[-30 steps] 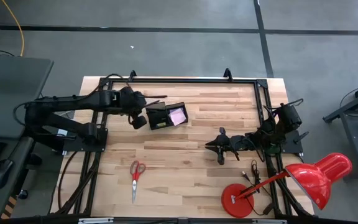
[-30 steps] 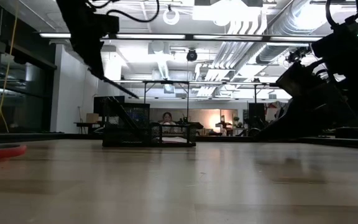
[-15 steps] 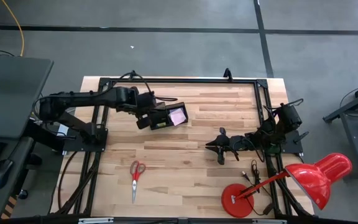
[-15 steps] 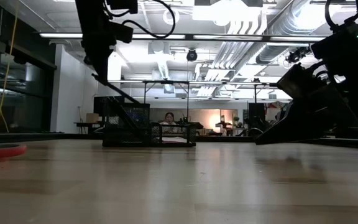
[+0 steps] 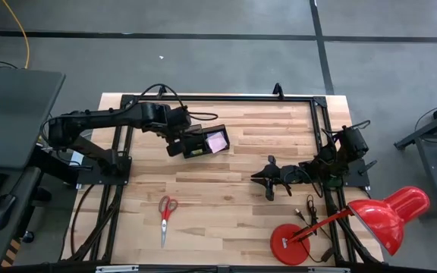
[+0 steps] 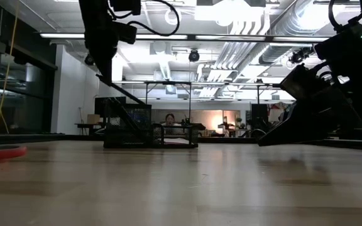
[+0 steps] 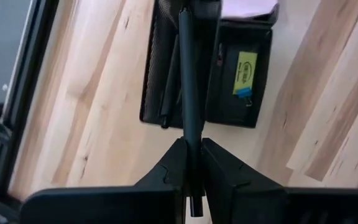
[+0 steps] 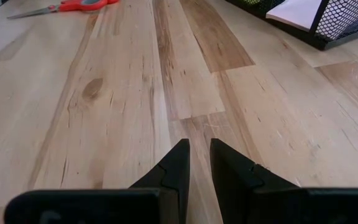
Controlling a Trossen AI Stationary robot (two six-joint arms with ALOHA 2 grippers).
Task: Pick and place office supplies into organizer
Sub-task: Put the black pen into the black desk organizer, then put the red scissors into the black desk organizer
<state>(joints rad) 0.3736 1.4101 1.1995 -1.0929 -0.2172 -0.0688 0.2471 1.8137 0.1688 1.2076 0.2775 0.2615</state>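
Observation:
My left gripper hangs over the black mesh organizer, shut on a thin black pen. In the low view the pen slants down from the gripper to the rim of the organizer's tall compartment. Another pen leans inside that compartment, and a pink pad lies in the other one. Red-handled scissors lie flat near the table's front left. My right gripper rests low at mid-right, its fingers a narrow gap apart with nothing between them. My left gripper pinches the pen's upper end between its two fingers. The pen lies along the fingers and sticks out far past their tips. The fingers point steeply down, slanting from the table's left. The pen is clear of the table, its lower end at the organizer's rim.
A big red desk lamp with a round base stands at the front right. A black frame rail runs around the table. Bare wood lies between the organizer and the scissors.
My left gripper has moved toward the table's right, over the organizer, and tipped more steeply down. The pen has come with it, and its lower end now reaches the rim of the tall compartment.

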